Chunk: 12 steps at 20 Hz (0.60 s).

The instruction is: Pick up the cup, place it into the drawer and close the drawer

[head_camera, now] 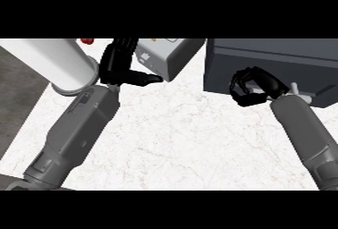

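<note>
While the left hand is held open just beside a white cylinder, the right hand is curled shut at the dark cabinet's front.
The cylinder, the only cup-like thing, is seen tilted at the marble counter's upper left, rim lowest. The cabinet's light handle is seen inside the right fingers, and a pale box is set between left hand and cabinet.

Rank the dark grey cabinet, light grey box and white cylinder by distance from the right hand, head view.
From the right hand:
1. dark grey cabinet, at the right; the hand overlaps its front.
2. light grey box, top centre.
3. white cylinder, far left.
</note>
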Tool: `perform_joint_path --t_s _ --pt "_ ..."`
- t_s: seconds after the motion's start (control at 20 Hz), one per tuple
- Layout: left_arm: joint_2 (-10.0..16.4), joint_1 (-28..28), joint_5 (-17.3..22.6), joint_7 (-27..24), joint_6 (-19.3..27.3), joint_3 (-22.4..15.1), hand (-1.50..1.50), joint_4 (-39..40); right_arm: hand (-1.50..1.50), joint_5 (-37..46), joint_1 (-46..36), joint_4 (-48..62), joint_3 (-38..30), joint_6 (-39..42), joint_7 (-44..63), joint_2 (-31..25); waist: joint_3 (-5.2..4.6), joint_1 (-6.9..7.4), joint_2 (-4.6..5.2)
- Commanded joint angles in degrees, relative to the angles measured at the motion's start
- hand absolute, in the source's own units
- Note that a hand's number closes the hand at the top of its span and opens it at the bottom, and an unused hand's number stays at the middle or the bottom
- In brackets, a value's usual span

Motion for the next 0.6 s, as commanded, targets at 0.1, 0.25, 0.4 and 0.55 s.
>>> perform_joint_path --t_s 0.1,0.25,0.4,0.55 --pt "1.46 1.40 0.48 0.57 -2.27 0.05 -1.50 -1.15 1.50 -0.78 -9.25 1.56 -4.98 -3.46 3.65 -7.61 -0.58 2.83 1.37" --pt "1.43 2.01 0.73 0.61 -2.39 0.16 -1.50 -1.56 1.50 -2.04 -9.48 0.61 -5.70 -2.50 4.39 -7.57 -0.63 3.38 1.16" --pt "0.48 1.79 0.93 1.09 -2.66 -0.21 -1.50 -2.10 1.50 -2.93 -9.26 -0.16 -5.86 -0.11 4.26 -8.41 -0.61 3.03 1.21" --pt "1.77 3.62 0.61 0.60 -3.57 -0.38 -1.50 -2.23 1.50 -3.21 -8.81 -1.07 -5.88 1.13 4.40 -9.74 -0.70 3.85 0.99"
